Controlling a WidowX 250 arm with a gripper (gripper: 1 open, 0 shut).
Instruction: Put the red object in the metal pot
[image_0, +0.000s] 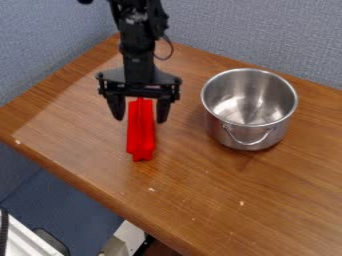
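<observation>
Reaching down with its fingers spread, the gripper (139, 108) could nudge the wooden table (94, 155) or skew the red bar (142, 135) between and just in front of them if it closes off-centre, and a grip at that far end might let the bar swing against the metal pot (250, 108) beside the gripper; no writing can be read
</observation>
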